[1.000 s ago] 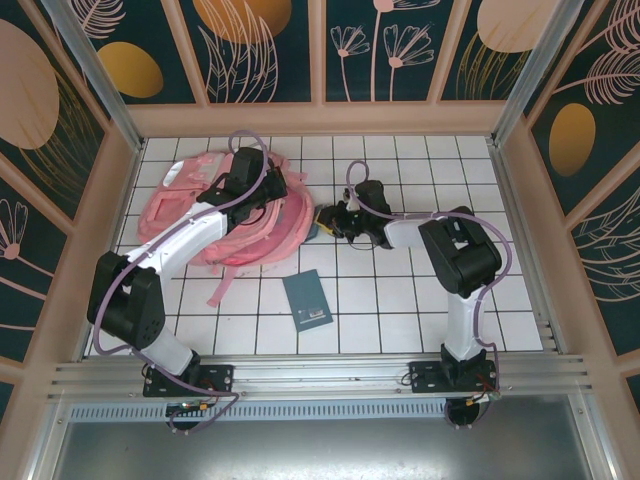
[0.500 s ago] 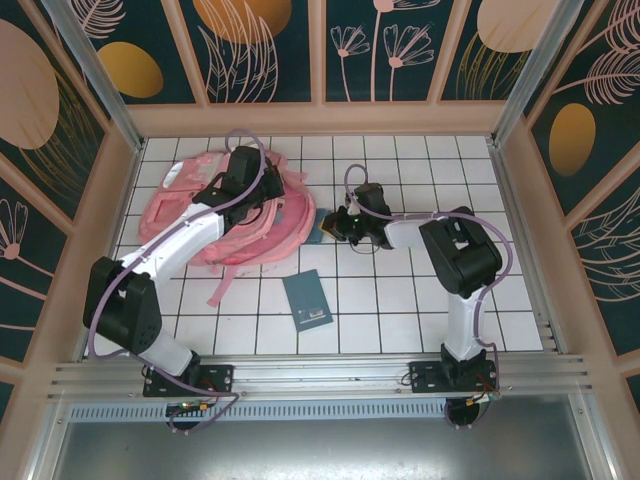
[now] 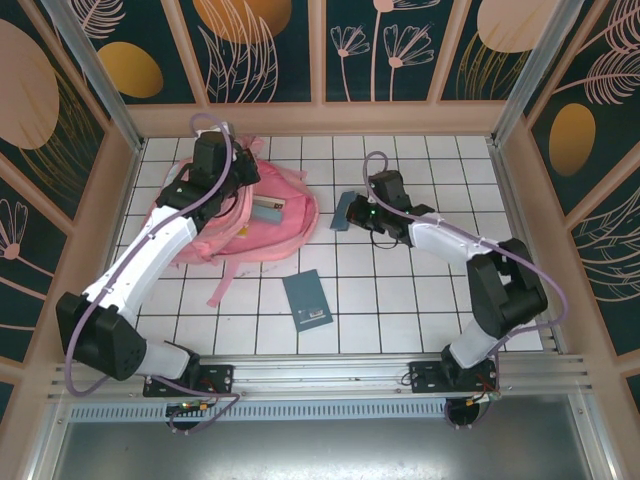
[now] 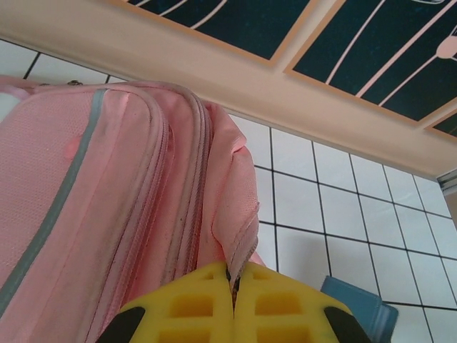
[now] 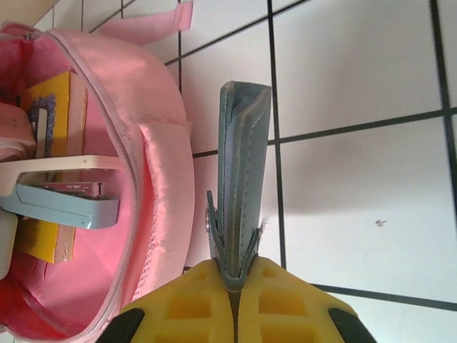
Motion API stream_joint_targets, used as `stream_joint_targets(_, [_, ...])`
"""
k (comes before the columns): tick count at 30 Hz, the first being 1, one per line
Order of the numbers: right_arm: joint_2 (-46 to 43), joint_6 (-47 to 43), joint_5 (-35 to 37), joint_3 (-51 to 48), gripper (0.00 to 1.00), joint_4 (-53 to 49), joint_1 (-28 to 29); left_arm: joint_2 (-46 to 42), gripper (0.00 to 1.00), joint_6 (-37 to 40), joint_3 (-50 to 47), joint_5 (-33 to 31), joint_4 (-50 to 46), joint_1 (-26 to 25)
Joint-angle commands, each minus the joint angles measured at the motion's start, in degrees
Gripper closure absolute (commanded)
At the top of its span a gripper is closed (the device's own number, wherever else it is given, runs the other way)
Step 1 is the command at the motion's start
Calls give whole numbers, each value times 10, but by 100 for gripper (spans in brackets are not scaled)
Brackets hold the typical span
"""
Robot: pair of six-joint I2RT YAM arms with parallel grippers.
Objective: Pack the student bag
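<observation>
Two items at least are lying inside the student bag (image 3: 285,228): a yellow book (image 5: 39,107) and a pale blue item (image 5: 68,206), both showing through the open mouth in the right wrist view.

- Bag is lying flat on the table (image 3: 400,300), at about 10 o'clock from table centre, its mouth facing 3 o'clock.
- Left gripper (image 4: 234,282) is pinching the bag's fabric edge between closed jaws, at the bag's 11 o'clock side. It looks to be holding the opening up.
- Right gripper (image 5: 233,282) is gripping a grey-blue case (image 5: 243,179) edge-on, jaws narrow around it. The case is hanging just beside the bag's mouth at 3 o'clock and is not yet inside.
- Teal notebook (image 3: 307,300) is lying loose on the table at the bag's 5 o'clock, well apart from both grippers.

Judgement: packing is partly done. The case is going in next, the notebook is waiting, and the zip is open.
</observation>
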Motion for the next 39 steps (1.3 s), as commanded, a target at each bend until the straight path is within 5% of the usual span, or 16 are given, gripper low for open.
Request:
stream_joint_targets(1, [-42, -30, 22, 30, 100, -25, 11, -40, 100, 20, 24, -10, -18, 8])
stream_joint_targets(9, [-26, -3, -67, 68, 100, 40, 48, -80, 100, 53, 54, 29, -35, 14])
stream_joint_targets(22, [147, 163, -221, 212, 100, 189, 118, -114, 100, 65, 81, 37, -63, 14])
stream_joint_targets(39, [400, 244, -225, 453, 100, 248, 181, -103, 100, 67, 100, 59, -65, 16])
